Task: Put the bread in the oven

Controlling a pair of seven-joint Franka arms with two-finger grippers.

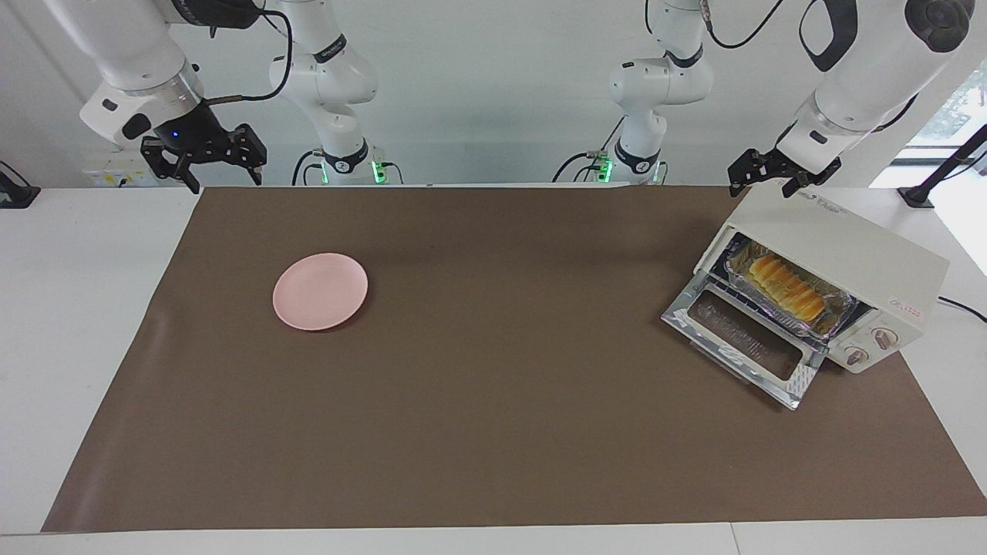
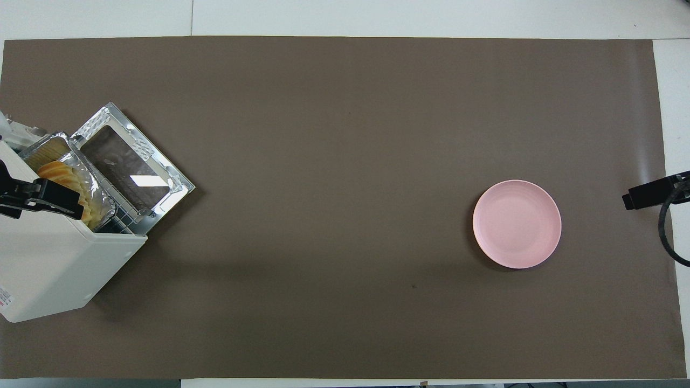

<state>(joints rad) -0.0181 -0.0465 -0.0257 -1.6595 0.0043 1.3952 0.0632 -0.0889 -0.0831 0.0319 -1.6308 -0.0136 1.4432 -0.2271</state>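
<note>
A brown mat (image 1: 493, 432) covers nearly the whole table, with a white margin left along every edge. The middle of the mat is unoccupied; only a pink plate (image 1: 320, 291) lies toward the right arm's end of the table. At the left arm's end, the oven (image 1: 848, 254) is set at an angle at the mat's edge, its glass door (image 1: 744, 343) dropped flat onto the mat. On the rack inside, a crinkled foil tray (image 1: 837, 317) is seen, and in it the bread (image 1: 786, 288) is held: a golden, elongated loaf with crosswise ridges, lying lengthwise along the tray. The left gripper (image 1: 766, 179) is raised over the oven's top front edge, by the bread, its fingers spread apart and nothing held. The right gripper (image 1: 207, 163) is kept waiting above the middle of the mat's edge at the right arm's end, fingers likewise apart and empty.
</note>
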